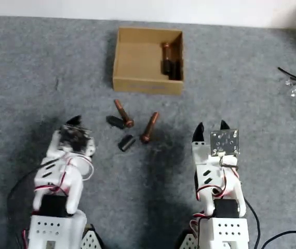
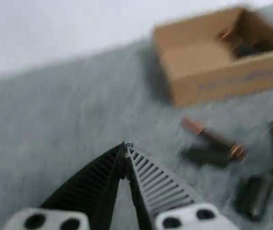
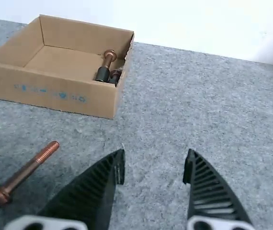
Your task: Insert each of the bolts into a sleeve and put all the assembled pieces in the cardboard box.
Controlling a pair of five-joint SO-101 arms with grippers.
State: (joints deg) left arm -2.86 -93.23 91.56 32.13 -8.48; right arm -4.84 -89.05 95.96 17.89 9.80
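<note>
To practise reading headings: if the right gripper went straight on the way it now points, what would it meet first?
Probably nothing: the open right gripper points over grey carpet, passing beside the brown cardboard box, not into it. The way looks free as far as the white wall.

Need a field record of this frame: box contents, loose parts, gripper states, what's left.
box: cardboard box, open top, beyond the loose parts
in box: bolt in a sleeve by a side wall; dark piece beside it, unclear
loose bolts: left bolt and right bolt, both bare, on the grey mat
loose sleeves: far sleeve by the left bolt's head; near sleeve
left gripper: shut, empty
right gripper: open, empty
remaining: two bolts not yet sleeved
</note>
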